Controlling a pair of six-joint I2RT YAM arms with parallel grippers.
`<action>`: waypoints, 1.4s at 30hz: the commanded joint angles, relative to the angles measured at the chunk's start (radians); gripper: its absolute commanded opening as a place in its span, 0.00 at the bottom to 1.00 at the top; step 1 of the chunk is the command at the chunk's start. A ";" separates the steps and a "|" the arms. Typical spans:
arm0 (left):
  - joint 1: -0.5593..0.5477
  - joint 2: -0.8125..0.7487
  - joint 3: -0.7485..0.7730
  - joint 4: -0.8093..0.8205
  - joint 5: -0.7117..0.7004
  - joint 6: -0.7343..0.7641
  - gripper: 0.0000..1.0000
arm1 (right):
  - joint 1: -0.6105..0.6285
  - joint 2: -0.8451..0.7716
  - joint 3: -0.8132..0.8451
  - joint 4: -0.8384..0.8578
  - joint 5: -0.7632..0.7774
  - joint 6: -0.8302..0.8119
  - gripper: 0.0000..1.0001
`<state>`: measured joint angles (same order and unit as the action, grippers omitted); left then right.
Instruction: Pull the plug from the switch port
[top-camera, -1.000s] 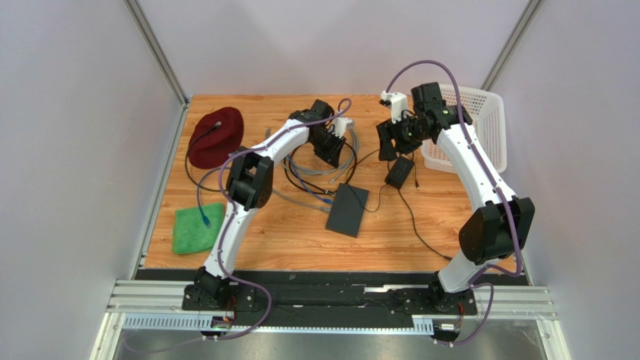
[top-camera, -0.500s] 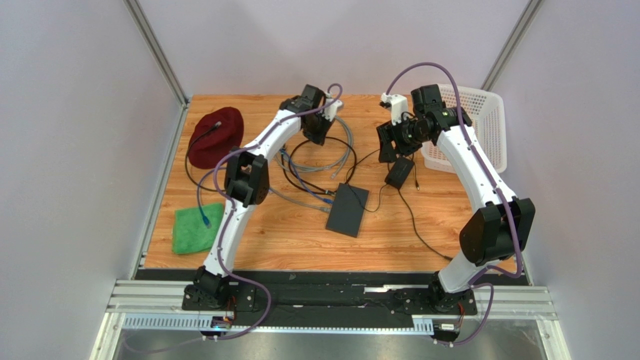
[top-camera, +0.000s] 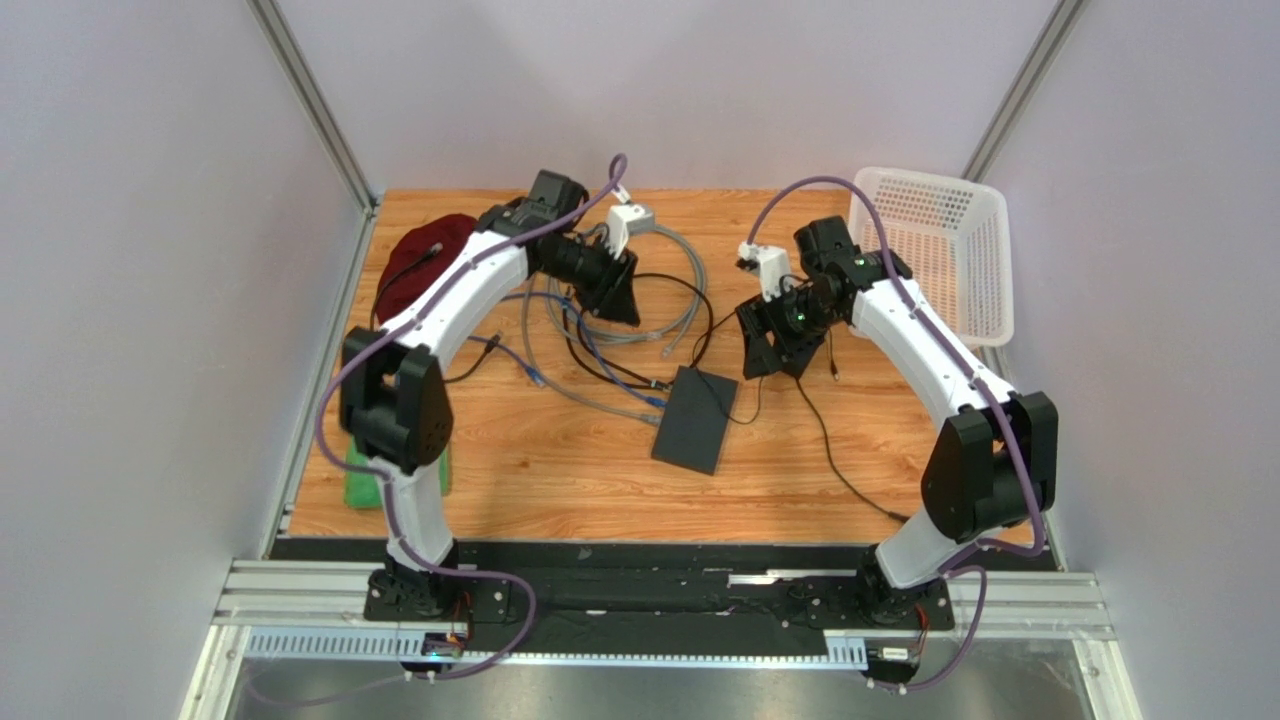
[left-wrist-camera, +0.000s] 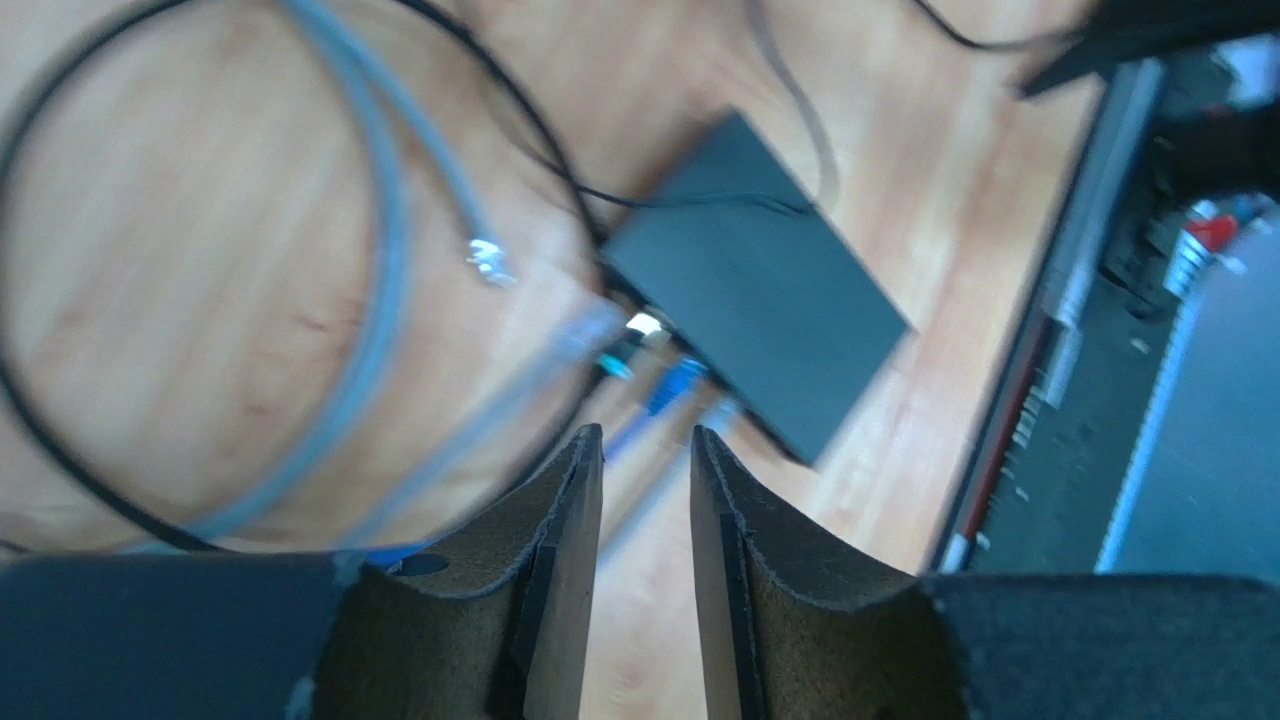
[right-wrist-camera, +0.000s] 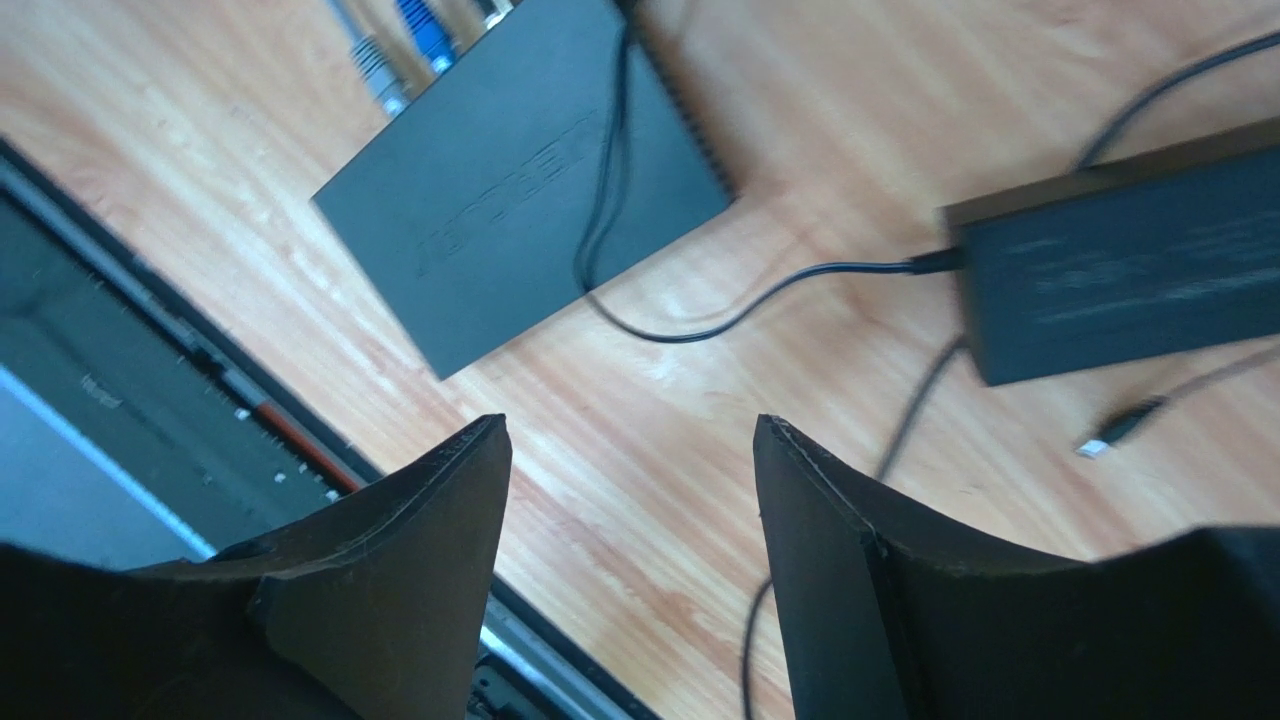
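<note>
Wood-grain table, two arms bent in over the switch, both sets of jaws empty.
Switch lies flat mid-table between the arms, a blue plug at its port edge, on the side facing the cable tangle. Left gripper hovers by the grey cable loop, jaws just a narrow slit apart, nothing between them. Right gripper hangs beside the switch, jaws spread wide, holding nothing. Power adapter lies near, and a thin black lead runs from it across the switch's top.
</note>
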<state>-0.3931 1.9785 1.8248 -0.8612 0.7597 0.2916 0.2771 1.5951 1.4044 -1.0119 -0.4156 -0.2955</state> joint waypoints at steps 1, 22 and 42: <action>-0.006 -0.174 -0.317 0.092 0.073 0.069 0.37 | 0.045 0.006 -0.039 0.016 -0.117 0.018 0.63; -0.257 0.011 -0.477 0.381 -0.019 -0.042 0.24 | 0.057 0.154 -0.091 -0.051 -0.097 0.030 0.41; -0.156 0.008 -0.206 0.163 -0.038 -0.040 0.25 | 0.004 0.103 -0.150 0.032 -0.080 0.059 0.44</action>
<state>-0.5907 2.0380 1.5879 -0.6495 0.7891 0.2523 0.2783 1.7046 1.2385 -1.0508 -0.5060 -0.2523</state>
